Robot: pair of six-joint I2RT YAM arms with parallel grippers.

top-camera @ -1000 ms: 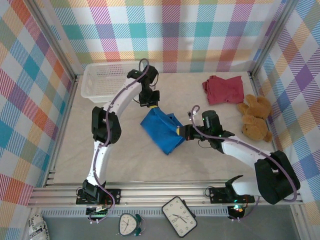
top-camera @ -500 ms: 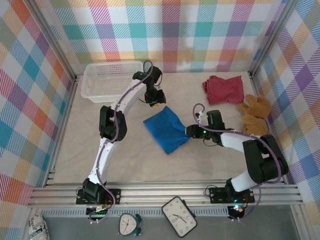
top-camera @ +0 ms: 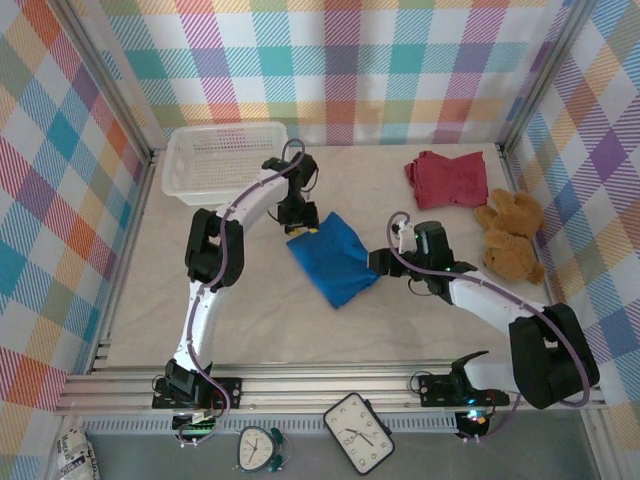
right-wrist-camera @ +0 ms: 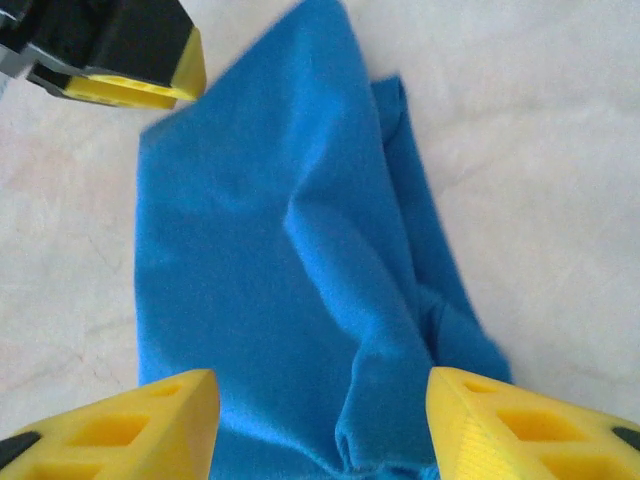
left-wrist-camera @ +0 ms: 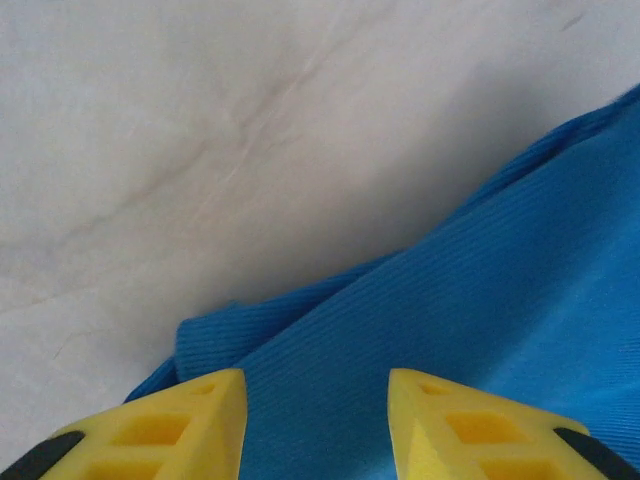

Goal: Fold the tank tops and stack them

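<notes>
Nearest of all, below the metal rail where the arm bases are bolted, lie a rectangular black-rimmed white clock (top-camera: 358, 432) and a smaller twin-bell alarm clock (top-camera: 258, 448). Beyond the rail, the pale marbled tabletop (top-camera: 250, 320) carries the bright blue cloth tank top (top-camera: 335, 258). It is folded into a rough rectangle and lies flat near the middle, one corner turned toward the near edge.

The right fingers (top-camera: 381, 263) sit low at its right-hand corner. In the right wrist view their yellow tips (right-wrist-camera: 130, 425) stand wide apart, and the blue cloth lies loose between and beyond them, gripped by neither. A thicker folded ridge runs along the cloth's right side there.

The left fingers (top-camera: 303, 228) are low at the top's far left corner. In the left wrist view their yellow tips (left-wrist-camera: 190, 420) are parted, with ribbed blue fabric resting on the tabletop under the gap and nothing clamped.

To the right, well apart from the blue top, a brown plush teddy bear (top-camera: 510, 245) lies near the right wall. Farther back sits a crumpled dark red cloth tank top heap (top-camera: 448, 178); whether it is one garment or two cannot be told. In the far left corner stands a white plastic mesh basket (top-camera: 220, 160), close to the plaid back wall.
</notes>
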